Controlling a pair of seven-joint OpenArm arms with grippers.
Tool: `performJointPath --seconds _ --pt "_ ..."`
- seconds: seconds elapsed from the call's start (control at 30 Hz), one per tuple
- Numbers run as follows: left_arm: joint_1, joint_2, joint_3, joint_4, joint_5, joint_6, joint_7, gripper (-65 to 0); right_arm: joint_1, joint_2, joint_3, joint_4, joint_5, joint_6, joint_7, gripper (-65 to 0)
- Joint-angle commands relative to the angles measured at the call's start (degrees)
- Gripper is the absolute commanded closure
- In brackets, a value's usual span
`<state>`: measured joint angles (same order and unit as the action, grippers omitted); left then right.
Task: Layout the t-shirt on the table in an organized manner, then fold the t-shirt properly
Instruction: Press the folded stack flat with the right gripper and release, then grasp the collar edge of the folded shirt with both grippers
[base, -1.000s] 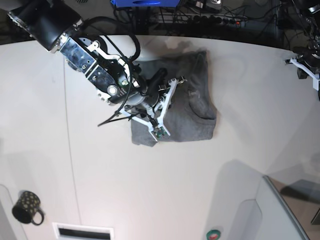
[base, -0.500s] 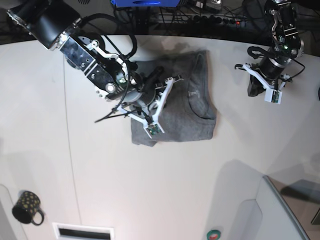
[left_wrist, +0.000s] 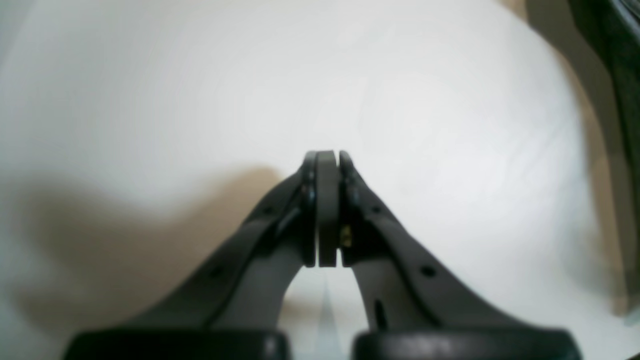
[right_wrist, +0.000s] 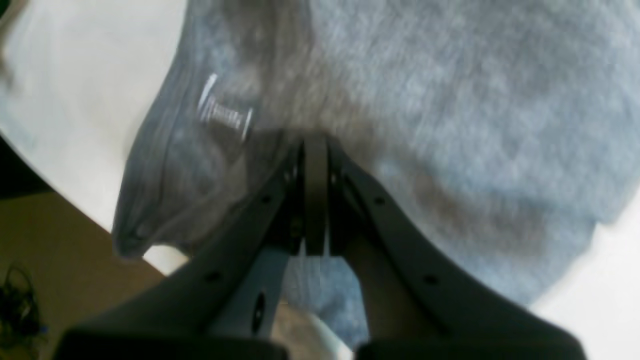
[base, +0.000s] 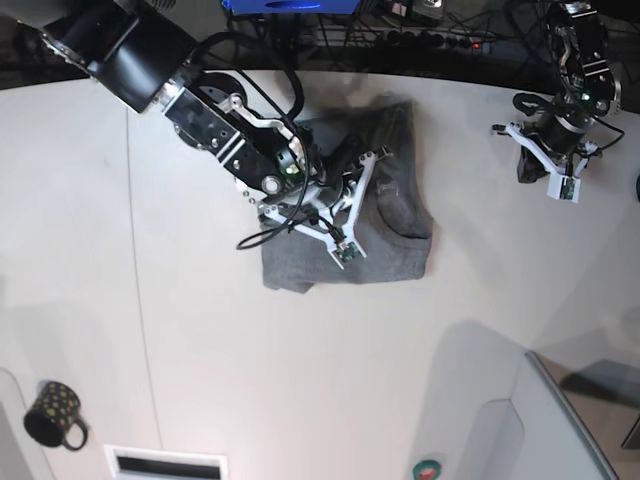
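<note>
Both end effectors are clamped shut, the left one empty, and both have shifted.

Your right end effector (base: 352, 205) has come down over the folded t-shirt (base: 395, 255) on the surface (base: 300, 370), jaws pressed together over the grey cloth. Your left end effector (base: 549, 168) has moved right over bare surface, well apart from the shirt.

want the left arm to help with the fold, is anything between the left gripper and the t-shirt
Nothing visible. Only bare table lies between the shut left gripper and the t-shirt. The mug sits far off at the opposite corner.
</note>
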<state>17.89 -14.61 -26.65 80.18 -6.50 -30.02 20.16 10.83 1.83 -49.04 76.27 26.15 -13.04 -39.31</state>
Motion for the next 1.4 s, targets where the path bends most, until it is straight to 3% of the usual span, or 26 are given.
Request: performJointPath --seconds 0.0,0.1,0.23,0.37,0.5,0.63,0.8,0.93,1.1,1.37 --pt "0.4 -0.6 -0.2 1.9 -0.8 0.0 -1.2 0.0 1.3 -0.8 0.1 -0.9 -0.1 0.2 1.7 -0.8" --pt "0.8 -0.1 -0.1 4.0 -0.8 0.0 -1.2 0.0 2.0 -2.0 0.1 -4.3 -0.1 0.2 3.0 -0.8" --pt "0.8 0.9 0.0 6.1 -0.8 -0.1 -1.2 0.0 0.7 -1.6 0.6 2.8 0.0 0.1 0.8 -0.8" --pt "3.3 2.4 0.5 10.1 -0.8 -0.1 -1.1 0.0 -1.1 3.8 0.9 15.0 0.0 -0.3 -4.2 -0.8" --pt "5.4 4.6 0.6 12.4 -0.8 -0.1 -1.1 0.0 -6.5 8.4 9.0 23.4 0.0 -0.3 -7.8 -0.8" --pt "4.0 6.4 1.0 9.2 -0.5 -0.1 -1.1 0.0 -11.3 12.5 17.0 24.4 0.0 0.1 -8.0 -0.8" --pt "-0.5 6.5 6.9 2.7 -0.3 0.3 -1.2 0.0 -12.8 15.4 19.0 21.4 0.0 0.2 -7.9 -0.8" --pt "-5.5 6.8 11.3 -2.7 -0.3 0.9 -1.2 0.0 -13.5 15.4 18.1 17.9 0.0 0.2 -7.9 -0.8" --pt "-11.3 6.6 16.3 -7.5 -0.3 5.3 -1.2 0.0 -13.5 15.2 12.5 13.5 0.4 0.2 -4.2 -0.8" --pt "-22.4 6.8 18.3 -17.3 -0.3 5.4 -1.2 0.0 -11.3 10.4 6.7 11.7 0.3 0.2 -4.3 -0.8"
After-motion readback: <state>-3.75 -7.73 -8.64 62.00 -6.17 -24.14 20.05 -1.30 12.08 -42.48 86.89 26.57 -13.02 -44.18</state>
